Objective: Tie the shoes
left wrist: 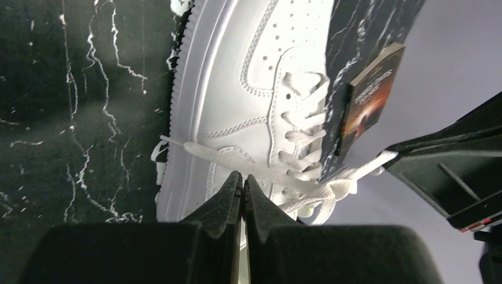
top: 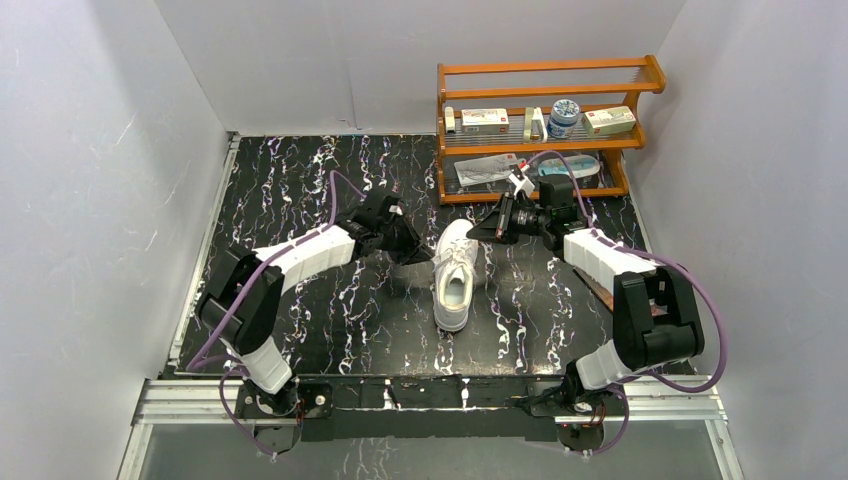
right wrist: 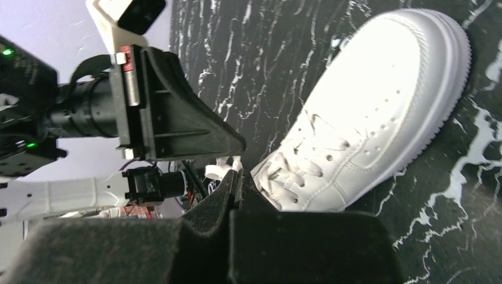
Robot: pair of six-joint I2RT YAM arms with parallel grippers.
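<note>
The white sneaker (top: 455, 275) lies mid-table, toe toward the back. It also shows in the left wrist view (left wrist: 237, 77) and the right wrist view (right wrist: 379, 100). My left gripper (top: 416, 250) sits at the shoe's left side. Its jaws are closed, with the tips (left wrist: 243, 176) on a flat white lace (left wrist: 201, 151) that runs across the shoe's side. The lace's free end sticks out in the air. My right gripper (top: 482, 230) is at the shoe's right side, shut (right wrist: 237, 171) on another white lace (right wrist: 222, 170). That lace stretches from the knot area (left wrist: 337, 183).
A wooden shelf (top: 545, 130) with small boxes and a jar stands at the back right. A paperback book (top: 600, 290) lies on the table under the right arm; it also shows in the left wrist view (left wrist: 370, 97). Grey walls enclose the black marbled table (top: 330, 320).
</note>
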